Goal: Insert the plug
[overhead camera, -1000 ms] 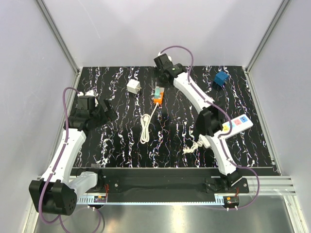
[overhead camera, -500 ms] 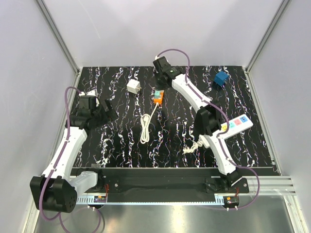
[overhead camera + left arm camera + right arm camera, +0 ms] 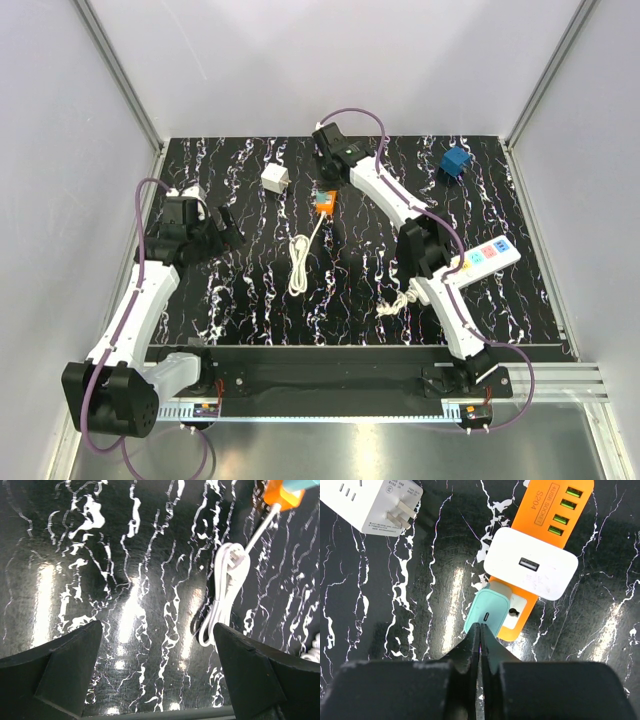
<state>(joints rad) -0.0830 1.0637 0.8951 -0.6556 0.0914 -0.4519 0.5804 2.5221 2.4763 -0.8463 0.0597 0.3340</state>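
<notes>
**Top view.** The right arm is reaching from the lower right toward the upper centre of the frame. Its elbow is bending over one end of a white power strip [image 3: 490, 254]. The right tool [image 3: 326, 140] is pointing down near the far edge of the black, white-veined counter [image 3: 250, 290]. The left arm is leaning along the left side, and its left tool [image 3: 226, 222] is facing right.

**Wrist views.** The right tool's fingers [image 3: 474, 645] are clenched together, grasping nothing. They are hanging over a teal adapter [image 3: 487, 611] plugged into an orange multi-socket block [image 3: 559, 510], beside a white square charger [image 3: 531, 562]. The left tool's fingers [image 3: 65, 660] are spread wide, released, above bare counter near a coiled white cable [image 3: 227, 592].

**Task object.** The small solid-blue cube-shaped plastic plug [image 3: 456, 161] is sitting on the counter at the upper right of the top view. It is well apart from both tools, to the right of the right tool and above the white power strip. It is carrying no cable.
</notes>
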